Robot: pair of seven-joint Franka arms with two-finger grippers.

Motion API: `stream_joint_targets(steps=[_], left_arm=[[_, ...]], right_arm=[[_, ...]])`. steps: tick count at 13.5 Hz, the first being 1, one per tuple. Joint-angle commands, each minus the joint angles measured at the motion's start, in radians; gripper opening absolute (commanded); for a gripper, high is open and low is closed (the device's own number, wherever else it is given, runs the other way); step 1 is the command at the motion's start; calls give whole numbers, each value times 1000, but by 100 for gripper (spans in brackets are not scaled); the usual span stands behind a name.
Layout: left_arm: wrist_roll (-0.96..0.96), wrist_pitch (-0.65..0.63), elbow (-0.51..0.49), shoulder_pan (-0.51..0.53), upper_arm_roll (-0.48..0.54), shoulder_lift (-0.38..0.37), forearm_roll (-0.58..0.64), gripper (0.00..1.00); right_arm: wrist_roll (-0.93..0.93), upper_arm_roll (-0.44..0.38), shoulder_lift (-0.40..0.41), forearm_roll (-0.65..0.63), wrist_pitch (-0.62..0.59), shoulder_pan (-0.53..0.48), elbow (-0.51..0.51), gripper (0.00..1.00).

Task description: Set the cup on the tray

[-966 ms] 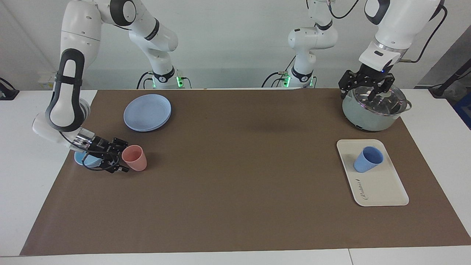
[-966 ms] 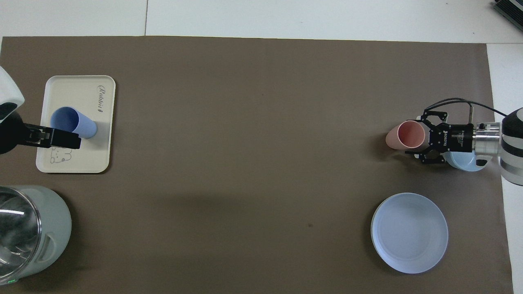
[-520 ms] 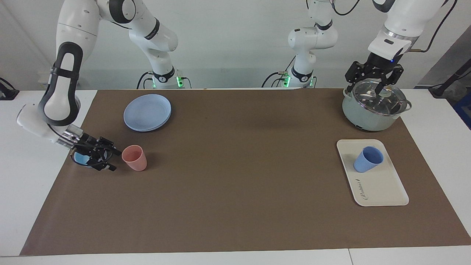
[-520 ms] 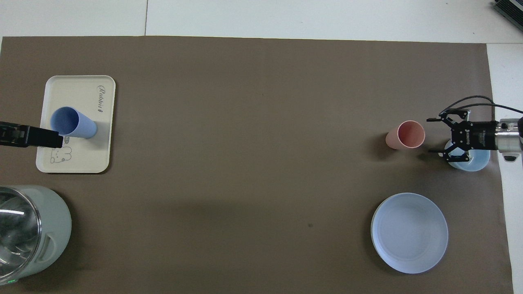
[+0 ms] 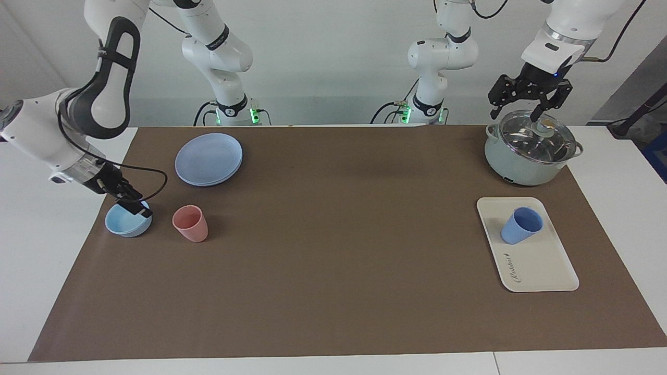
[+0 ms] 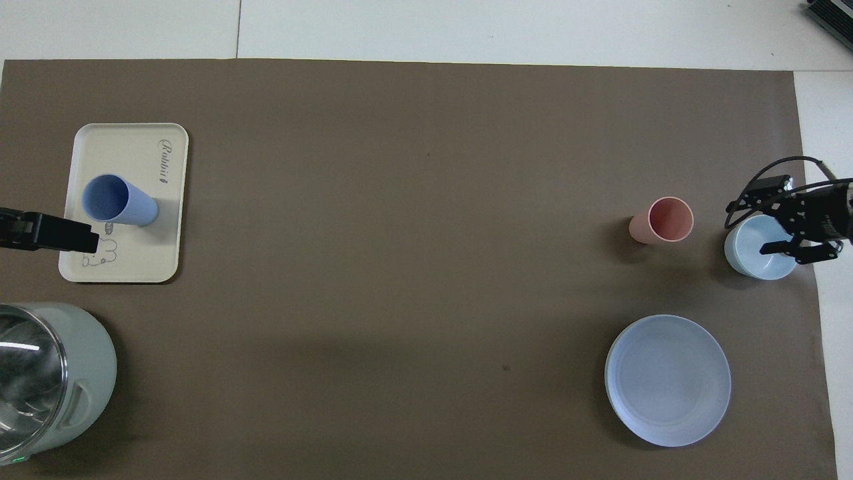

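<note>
Facing view
Cup [image 5: 521, 225]: periwinkle-blue tumbler standing upright on the tray, in the half of it nearer the robots.
Tray [image 5: 542, 265]: cream-white rectangle flat on the brown mat [image 5: 333, 271] at the left arm's end of the table; script lettering on its bare part.
Left gripper [image 5: 527, 109]: raised over the pot's glass lid, fingers spread apart, nothing between them.
Pot [image 5: 526, 156]: grey-green, lidded, nearer the robots than the tray.
Right gripper [image 5: 133, 204]: low over the rim of the light-blue bowl, jaws parted and empty.
Bowl [image 5: 125, 224]: at the right arm's end of the mat, just beside the pink cup.
Pink cup [image 5: 190, 224]: upright, free of both grippers.
Plates [image 5: 208, 159]: round, blue, nearer the robots than the pink cup.

Overhead view
Cup [image 6: 120, 202]: on the tray [image 6: 166, 253], between the lettering and the cartoon animal.
Left gripper: only a dark part of it enters at the frame edge, overlapping the tray's edge.
Right gripper [image 6: 776, 230]: spread open over the bowl [image 6: 756, 263].
Pink cup [image 6: 661, 221]: apart from the bowl, toward the table's middle.
Plates [image 6: 668, 380]: nearer the robots than the bowl.
Pot [image 6: 46, 380]: partly in frame.
</note>
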Motion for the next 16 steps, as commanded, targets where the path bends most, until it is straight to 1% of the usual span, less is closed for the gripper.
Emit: stream_joint_targets(steps=[1, 4, 6, 7, 9, 11, 15, 16], left_arm=[[-8, 42, -46, 3, 5, -19, 19, 100], [-13, 31, -49, 4, 7, -27, 19, 100], [-12, 29, -51, 4, 10, -27, 19, 100], [-13, 28, -51, 6, 11, -27, 19, 100], [-12, 28, -51, 6, 11, -27, 19, 100], [-12, 29, -51, 6, 11, -27, 19, 100], [-12, 28, -51, 6, 11, -27, 19, 100], [-13, 29, -51, 6, 11, -27, 19, 100]], right_arm=[[-46, 3, -80, -100, -72, 77, -24, 99], [-106, 3, -154, -139, -120, 194, -23, 99], [-111, 7, -182, -152, -111, 258, 3, 99], [-114, 7, -180, -152, -114, 286, 40, 99], [-137, 8, -177, -175, -138, 301, 113, 99], [-157, 11, -151, -277, -184, 353, 187, 99], [-160, 13, -104, -302, -283, 354, 337, 99], [-160, 13, -101, -302, -301, 345, 354, 99]])
